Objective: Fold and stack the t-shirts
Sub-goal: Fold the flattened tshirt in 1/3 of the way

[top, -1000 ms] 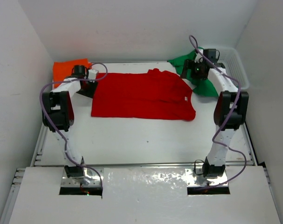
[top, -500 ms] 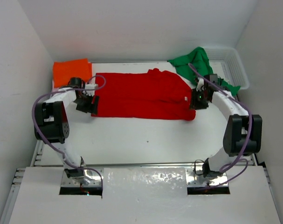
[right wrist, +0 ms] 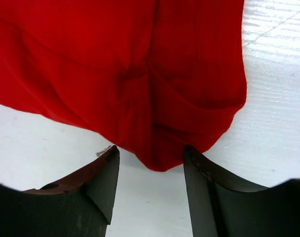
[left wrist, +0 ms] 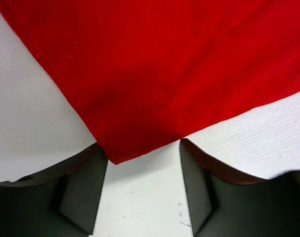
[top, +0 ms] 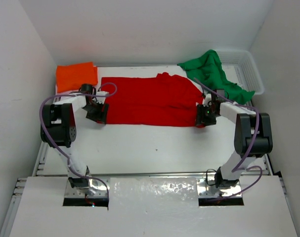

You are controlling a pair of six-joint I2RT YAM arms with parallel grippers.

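Red cloth covers the far middle of the white table (top: 150, 148) in the overhead view, where the red shirt (top: 150, 101) lies spread out flat with its long side across the table. A folded orange shirt (top: 76, 75) sits at the far left corner, just beside the red one. A crumpled green shirt (top: 211, 74) lies at the far right, partly over the edge of a white mesh basket (top: 251, 69). The left gripper (top: 97, 113) sits low at the red shirt's near left corner. The right gripper (top: 205, 116) is at its near right corner.

In the left wrist view, the two dark fingers (left wrist: 83, 192) are spread apart on the table. The pointed corner of the red shirt reaches into the gap, close to one finger, and is not pinched.

In the right wrist view, the fingers (right wrist: 103, 187) are likewise spread. A creased, bunched corner of the red shirt hangs into the gap between them, and neither finger is squeezing it.
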